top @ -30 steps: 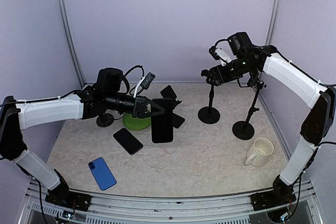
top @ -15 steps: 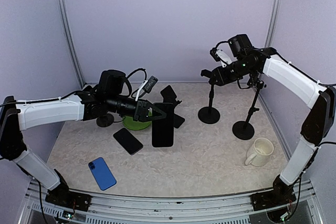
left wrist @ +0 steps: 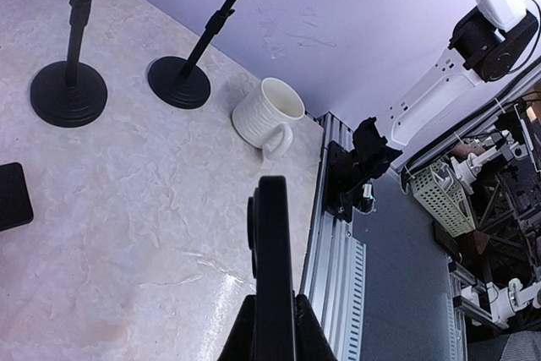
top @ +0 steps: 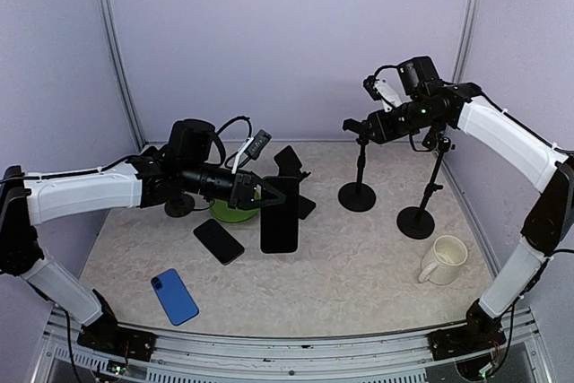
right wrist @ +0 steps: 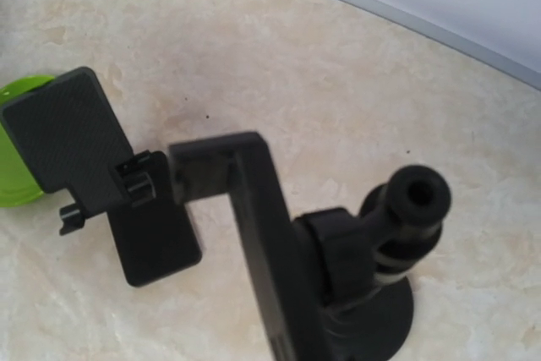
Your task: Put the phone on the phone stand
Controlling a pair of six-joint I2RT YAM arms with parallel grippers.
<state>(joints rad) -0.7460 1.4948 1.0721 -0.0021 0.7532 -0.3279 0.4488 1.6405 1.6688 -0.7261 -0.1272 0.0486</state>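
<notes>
Grips the phone (top: pixel 279 214) in the left gripper (top: pixel 263 195), clenched tight on one long edge, with the black slab held upright and clear of the table (top: pixel 359 266), about mid-table. Hangs it just right of a green dish (top: pixel 230 212) and well apart from the phone stand (top: pixel 359 168), off to the right. Shows it edge-on in the left wrist view, a thin dark blade rising straight out of the closed jaws. Reaches in from the far right with the right gripper (top: pixel 356 126), level with the head of the phone stand and touching or just beside it; cannot tell from any view whether clamped on that head or loose around it. Fills the right wrist view with the stand's black bracket, pole and round base below. Also on the table: a second stand (top: pixel 429 177), nearer the right wall, and in front of it a cream mug (top: pixel 443 260), upright, handle toward the left. Flat near the left arm, a dark phone (top: pixel 218 240); nearer the front edge, a blue phone (top: pixel 174 296). To the right of the green dish, another black holder (top: pixel 292 161), tilted.
</notes>
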